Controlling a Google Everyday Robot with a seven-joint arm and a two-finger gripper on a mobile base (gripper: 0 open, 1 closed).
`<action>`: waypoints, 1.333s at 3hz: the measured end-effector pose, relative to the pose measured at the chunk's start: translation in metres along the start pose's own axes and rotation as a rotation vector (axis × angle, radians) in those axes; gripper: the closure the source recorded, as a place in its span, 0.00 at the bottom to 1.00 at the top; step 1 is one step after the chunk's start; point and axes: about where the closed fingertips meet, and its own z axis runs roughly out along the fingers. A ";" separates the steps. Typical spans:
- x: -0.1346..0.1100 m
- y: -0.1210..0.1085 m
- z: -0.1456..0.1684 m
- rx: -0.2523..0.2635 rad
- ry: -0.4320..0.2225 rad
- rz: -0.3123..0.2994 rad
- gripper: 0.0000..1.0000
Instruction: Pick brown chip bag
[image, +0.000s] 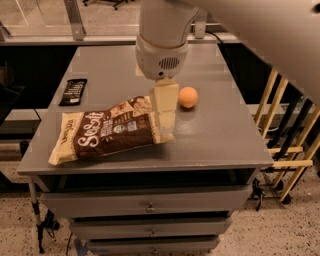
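- The brown chip bag (107, 135) lies flat on the grey table (220, 135), near the front edge and on the table's left half. Its white lettering faces up.
- One pale end of the bag points to the front left corner. The other end, with pictured chips, lies toward the middle of the table.
- The gripper (166, 125) hangs from the white arm (162, 35) and points straight down over that middle-facing end of the bag. It shows as one cream block from this side, so I cannot tell whether it is spread or pressed together, nor whether it touches the bag.
- An orange ball (188, 97) sits just beside the gripper on the right (apart from the bag, a little farther back).
- A flat black wrapper (73, 91) lies near the table's left edge, behind the bag and apart from it.
- Under the tabletop are stacked drawers (150, 205) with small knobs.
- A pale wooden rack (290, 150) leans on the floor to the right of the table.
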 end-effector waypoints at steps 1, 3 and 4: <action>-0.018 0.002 0.020 -0.033 0.021 -0.043 0.00; -0.031 0.009 0.051 -0.069 0.028 -0.027 0.18; -0.029 0.011 0.064 -0.088 0.023 -0.008 0.41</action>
